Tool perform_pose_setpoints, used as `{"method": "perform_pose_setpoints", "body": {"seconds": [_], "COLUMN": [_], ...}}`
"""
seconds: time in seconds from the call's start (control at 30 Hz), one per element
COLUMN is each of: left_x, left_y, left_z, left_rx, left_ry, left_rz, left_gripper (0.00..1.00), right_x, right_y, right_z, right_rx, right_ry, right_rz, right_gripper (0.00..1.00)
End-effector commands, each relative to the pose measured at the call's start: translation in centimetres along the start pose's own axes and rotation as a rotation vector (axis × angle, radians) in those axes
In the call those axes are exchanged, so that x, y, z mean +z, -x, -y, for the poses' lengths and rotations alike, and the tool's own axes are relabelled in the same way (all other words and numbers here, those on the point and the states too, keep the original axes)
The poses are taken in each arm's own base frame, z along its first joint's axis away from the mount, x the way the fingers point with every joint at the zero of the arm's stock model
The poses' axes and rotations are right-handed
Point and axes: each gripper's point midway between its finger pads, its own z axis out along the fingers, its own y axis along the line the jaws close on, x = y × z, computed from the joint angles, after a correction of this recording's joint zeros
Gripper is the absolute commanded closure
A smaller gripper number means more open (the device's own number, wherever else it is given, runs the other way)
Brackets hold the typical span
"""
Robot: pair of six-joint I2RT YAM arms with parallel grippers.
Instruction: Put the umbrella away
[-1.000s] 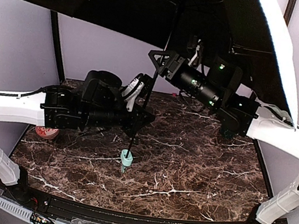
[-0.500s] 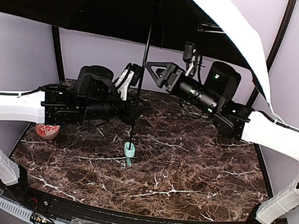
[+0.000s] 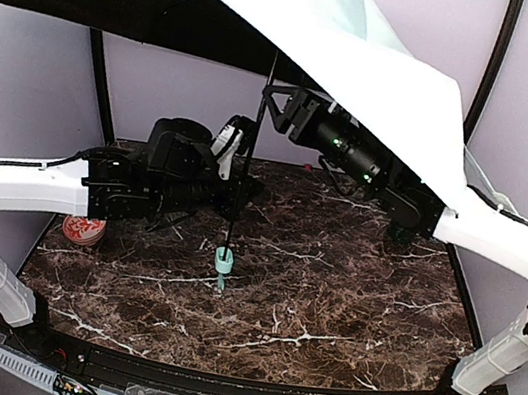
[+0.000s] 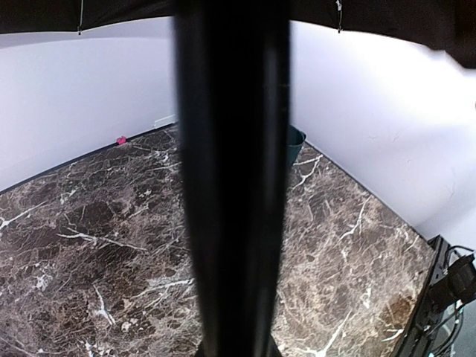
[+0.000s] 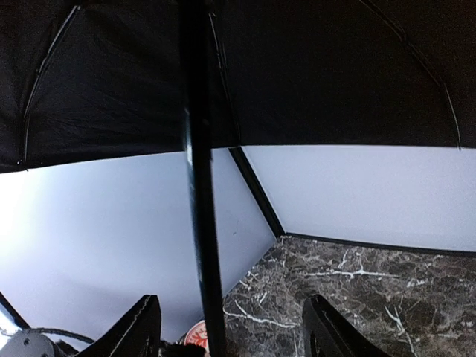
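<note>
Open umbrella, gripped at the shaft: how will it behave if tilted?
Likely top-heavy: the wide canopy spreads above the left gripper clamped on its thin shaft, so it may sway. Fabric looks floppy, sagging over the right arm.

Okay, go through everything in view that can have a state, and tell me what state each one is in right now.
umbrella: open, canopy up and tilted, shaft roughly upright, handle at the bottom.
left tool: shut on the umbrella's shaft.
right tool: open, one finger on either side of the shaft, not gripping it.
red round container: upright, partly hidden; can't tell whether it's open or closed.
</note>
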Motion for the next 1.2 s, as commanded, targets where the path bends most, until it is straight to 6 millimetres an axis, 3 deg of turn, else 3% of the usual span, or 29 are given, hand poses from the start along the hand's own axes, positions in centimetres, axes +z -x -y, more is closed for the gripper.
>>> {"method": "perform_pose_setpoints", "body": {"seconds": [0.0,0.07,0.17,0.3,0.37,0.4,0.43,0.5,0.53,0.63,0.77,0.87,1.0,1.17], "left_x": [-0.4,-0.3,-0.5,-0.7,-0.7,-0.9,-1.1,-1.9,-2.6,-5.2,-7.5,-8.0,-7.8,-8.6], "left_y": [2.6,2.3,2.1,1.9,1.5,1.3,1.1,0.5,0.5,0.5,1.0,1.2,1.4,1.6], "left_z": [-0.2,0.1,0.4,0.6,1.0,1.4,2.0,3.5,4.3,7.0,8.7,9.3,9.3,10.2], "left_rx": [0.031,0.036,0.034,0.049,0.064,0.071,0.084,0.109,0.11,0.113,0.098,0.068,0.05,0.051], "left_ry": [0.023,0.007,-0.019,-0.035,-0.064,-0.092,-0.137,-0.261,-0.335,-0.57,-0.741,-0.818,-0.833,-0.918], "left_rz": [0.065,0.059,0.069,0.067,0.062,0.059,0.062,0.06,0.063,0.075,0.115,0.13,0.155,0.198], "left_gripper": [1.0,1.0,1.0,1.0,1.0,1.0,0.97,0.62,0.48,0.29,0.22,0.21,0.23,0.34], "right_x": [1.6,2.5,3.0,3.0,3.0,2.9,2.8,2.5,1.5,-1.3,-3.6,-5.6,-7.5,-7.6], "right_y": [1.2,0.1,0.6,1.4,1.4,1.4,1.4,1.6,2.9,4.9,4.9,5.3,5.7,6.1], "right_z": [-1.3,-1.8,-1.1,0.0,0.1,0.0,-0.1,-0.4,-1.1,-4.6,-9.1,-11.5,-13.0,-13.1], "right_rx": [-0.086,-0.123,-0.133,-0.088,-0.063,-0.052,-0.036,0.005,0.023,-0.009,-0.089,-0.078,-0.06,-0.06], "right_ry": [0.025,0.054,0.015,-0.016,-0.004,0.012,0.033,0.119,0.19,0.458,0.724,0.905,1.045,1.046], "right_rz": [0.027,-0.013,0.002,0.04,0.035,0.027,0.019,0.008,0.03,0.053,-0.015,-0.023,-0.019,0.008], "right_gripper": [0.34,0.31,0.35,0.8,0.97,1.0,1.0,1.0,1.0,1.0,1.0,1.0,1.0,1.0]}}
